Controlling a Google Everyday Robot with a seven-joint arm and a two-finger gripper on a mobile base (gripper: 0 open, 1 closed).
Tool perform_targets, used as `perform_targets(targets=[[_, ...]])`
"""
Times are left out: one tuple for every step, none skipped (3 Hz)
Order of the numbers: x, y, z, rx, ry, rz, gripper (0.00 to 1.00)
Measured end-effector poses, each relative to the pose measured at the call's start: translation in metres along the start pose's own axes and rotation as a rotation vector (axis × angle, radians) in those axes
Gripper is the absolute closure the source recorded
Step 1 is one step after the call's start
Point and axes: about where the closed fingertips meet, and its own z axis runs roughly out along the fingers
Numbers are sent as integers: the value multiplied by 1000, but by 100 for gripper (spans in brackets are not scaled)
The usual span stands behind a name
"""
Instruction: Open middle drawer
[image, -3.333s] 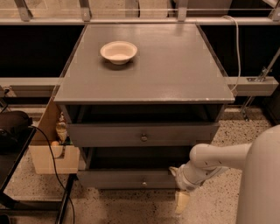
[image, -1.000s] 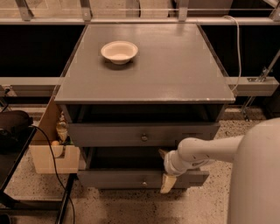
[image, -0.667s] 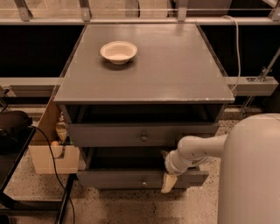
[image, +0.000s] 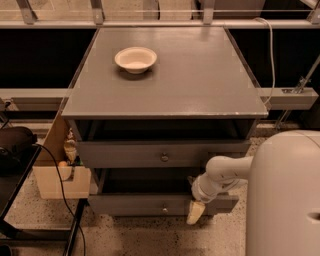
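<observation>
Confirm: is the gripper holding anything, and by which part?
Nothing seen in its hold. The gripper hangs before the right end of the lowest visible drawer front, apart from that drawer's knob.

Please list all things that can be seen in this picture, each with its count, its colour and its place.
cabinet: one, grey, centre.
bowl: one, cream, on the cabinet top, rear left.
upper drawer front: one, grey, round knob, below the top.
lower drawer front: one, grey, round knob, near the floor. I cannot tell which one is the middle drawer.
cardboard box: one, tan, on the floor left of the cabinet.
black cable: one, across the box.
white cable: one, right of the cabinet.
arm: one, white, reaching in from the right.
pincer: one, cream, at the right part of the lower drawer front.
</observation>
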Motion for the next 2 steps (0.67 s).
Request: perform_targets(targets=[[6, 20, 1, -34, -5, 17, 0], [9, 34, 0, -58, -6, 24, 0]])
